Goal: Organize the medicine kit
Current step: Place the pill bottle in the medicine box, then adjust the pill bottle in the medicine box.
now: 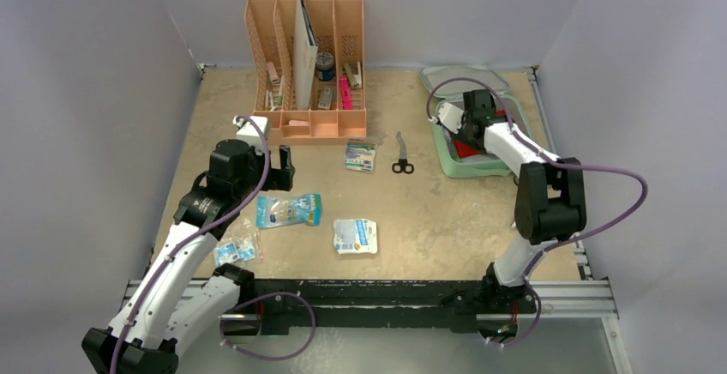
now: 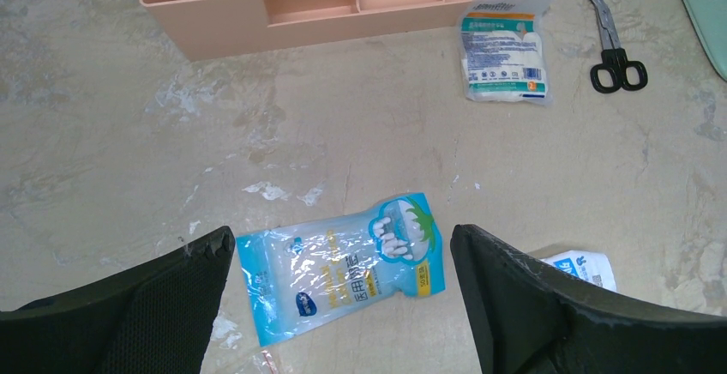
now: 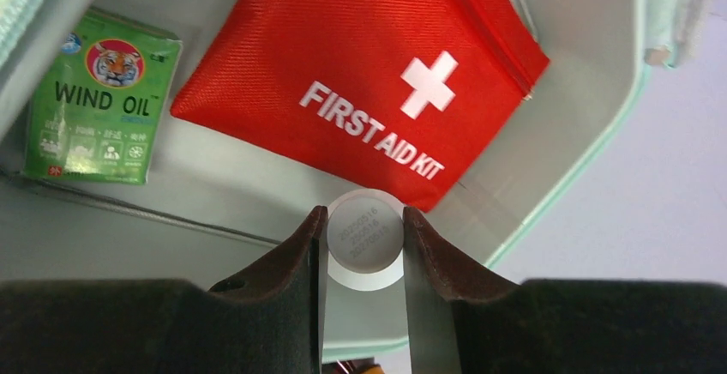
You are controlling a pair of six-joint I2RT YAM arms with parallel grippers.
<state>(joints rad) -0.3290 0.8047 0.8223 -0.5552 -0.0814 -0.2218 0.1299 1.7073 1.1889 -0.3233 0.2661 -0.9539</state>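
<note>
The open medicine kit (image 1: 467, 171) sits at the surface's (image 1: 446, 220) far right corner. Right fingers (image 3: 424, 258) grasp a small white round container (image 3: 364, 238) over its red pouch (image 3: 360, 74). Left fingers (image 2: 201, 262) are spread wide above a blue packet (image 2: 339, 275).

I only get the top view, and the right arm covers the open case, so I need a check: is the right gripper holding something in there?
Observer: Yes. The right wrist view shows the right gripper shut on a small white round item with printed digits on its face.
Operator: What already lies in the case?
Observer: A red first aid pouch and a green wind oil box lie on the grey lining of the medicine kit.
Operator: And the left gripper?
Observer: Its wrist view shows the left gripper open, hanging over a blue packet flat on the table.
</note>
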